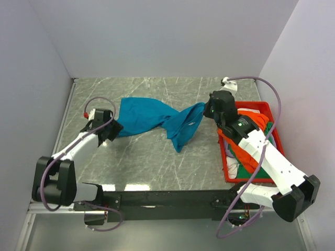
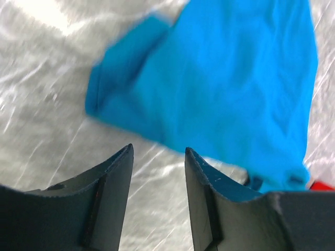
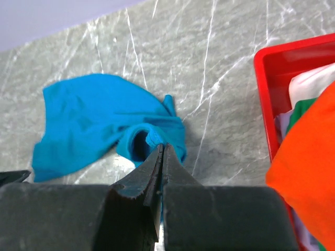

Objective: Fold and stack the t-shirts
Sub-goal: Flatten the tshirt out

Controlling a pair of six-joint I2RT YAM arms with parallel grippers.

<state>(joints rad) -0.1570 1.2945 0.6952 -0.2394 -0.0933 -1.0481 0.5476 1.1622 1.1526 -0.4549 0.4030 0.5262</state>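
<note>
The teal-blue t-shirt [image 1: 152,117] lies stretched in a crumpled band across the middle of the table. My right gripper [image 1: 208,109] is shut on the shirt's right end; in the right wrist view the closed jaws [image 3: 163,149] pinch a fold of the teal cloth [image 3: 94,120]. My left gripper [image 1: 111,129] is open at the shirt's left end. In the left wrist view [image 2: 158,151] nothing is between the fingers, and the blurred teal cloth [image 2: 225,78] lies just beyond the tips. An orange t-shirt [image 1: 245,151], a green one [image 3: 298,110] and a white one [image 3: 314,83] lie in the bin.
The red plastic bin [image 1: 254,104] stands at the table's right edge under my right arm, and its corner shows in the right wrist view [image 3: 267,68]. The grey marble tabletop [image 1: 157,167] is walled on the left, back and right.
</note>
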